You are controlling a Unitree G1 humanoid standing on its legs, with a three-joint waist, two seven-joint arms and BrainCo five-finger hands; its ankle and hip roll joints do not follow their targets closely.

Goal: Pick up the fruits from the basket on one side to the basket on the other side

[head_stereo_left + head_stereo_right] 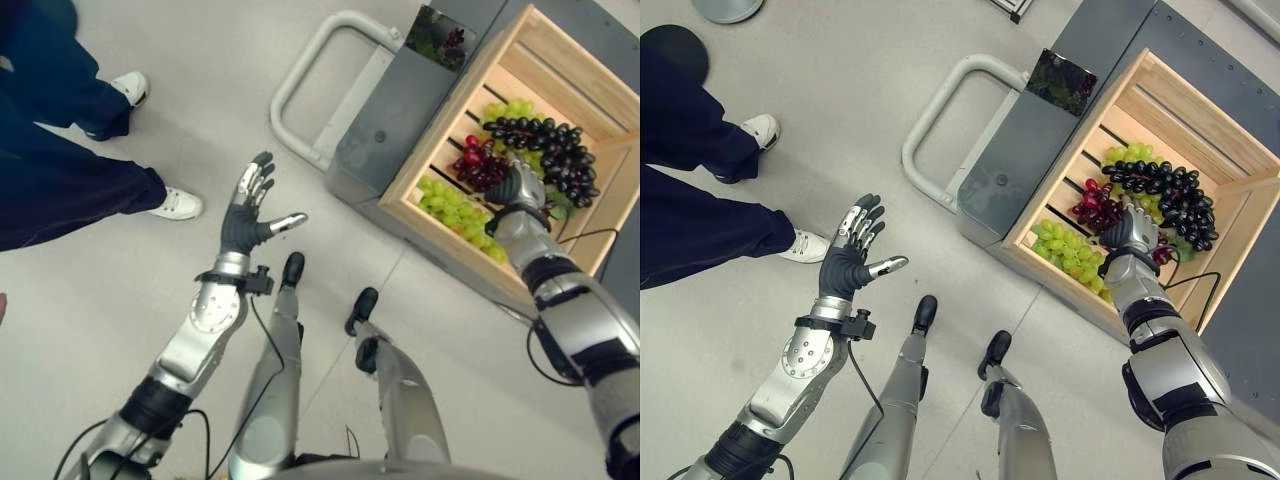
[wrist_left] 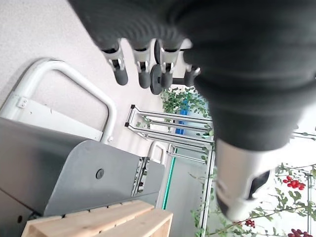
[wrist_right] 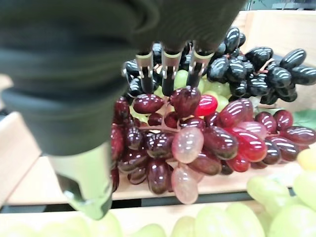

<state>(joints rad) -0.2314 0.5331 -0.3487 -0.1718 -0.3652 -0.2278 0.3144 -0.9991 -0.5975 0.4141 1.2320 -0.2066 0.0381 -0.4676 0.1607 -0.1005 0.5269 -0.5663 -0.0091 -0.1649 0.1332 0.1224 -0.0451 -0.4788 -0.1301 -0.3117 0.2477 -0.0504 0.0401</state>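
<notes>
- Reaching into the wooden crate [image 1: 1230, 150], the right hand [image 1: 1128, 232] hangs right over the red grapes [image 3: 197, 138]. Its fingertips [image 3: 168, 79] are straight and point down at the top of the bunch, and its thumb stands apart, so it is open and grips nothing. The risk closest in is a shallow pinch: if the hand closes on a few top berries and not on the stem or the body of the bunch, they can tear off and the rest stays in the crate.
- Just beyond the fingertips lie the black grapes [image 3: 256, 64], touching the red ones. A wide closing hand could catch both bunches, and a lift would drag the black bunch along or tip it over the crate wall.
- On the near side of the hand, by the wrist, the green grapes [image 1: 1070, 250] lie against the crate's front wall. A low pull-out could sweep the forearm across them or knock the hanging bunch on that wall.
- Farther off, the left hand [image 1: 252, 205] is raised over the floor with fingers spread and empty, far from the crate. No second basket shows beside it, so a carry across has no target in sight.
- Past the left hand stand a person's legs [image 1: 60, 170]; a wide swing that way could meet them.
</notes>
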